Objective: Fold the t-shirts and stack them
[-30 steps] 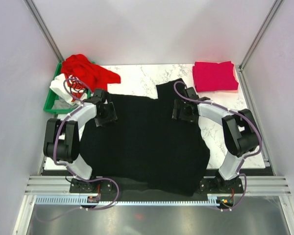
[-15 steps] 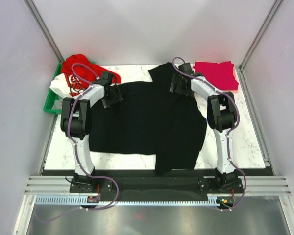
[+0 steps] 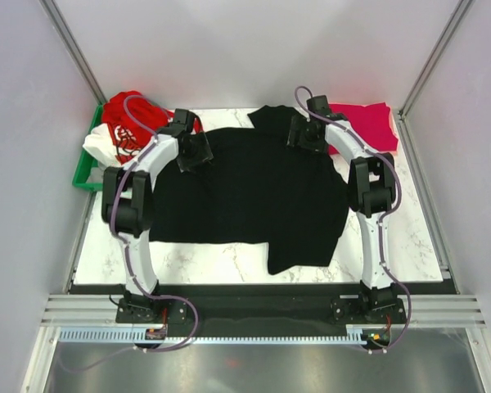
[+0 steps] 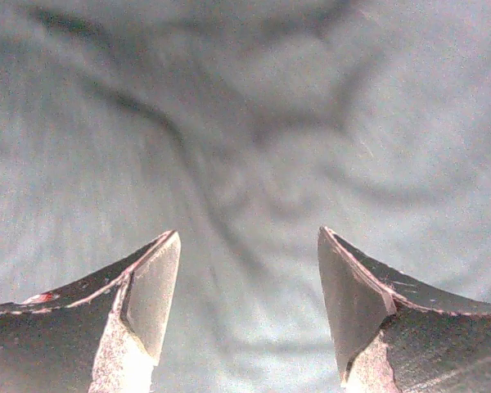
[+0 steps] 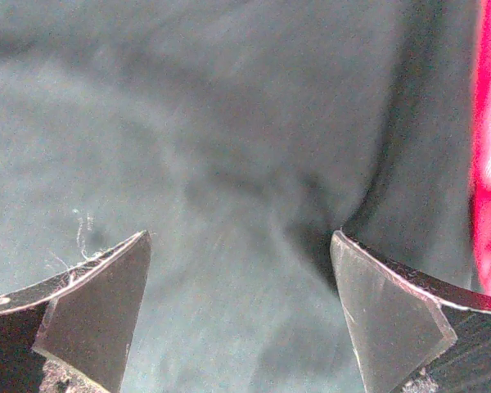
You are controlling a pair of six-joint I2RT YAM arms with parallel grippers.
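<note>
T-shirts: four are counted. One black shirt (image 3: 245,196) at centre frame, one pink shirt (image 3: 364,127) at upper right, one red shirt (image 3: 124,106) and one white shirt (image 3: 96,147) at upper left.

Bins: one green bin (image 3: 83,173) is noted at the left edge.

Tables: one table (image 3: 204,258).

Grippers: two are seen, left gripper (image 4: 250,237) and right gripper (image 5: 239,237), with two fingers on each.

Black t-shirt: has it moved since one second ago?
Yes. The black t-shirt moved toward the far edge of the table; its hem no longer overhangs the near edge.
</note>
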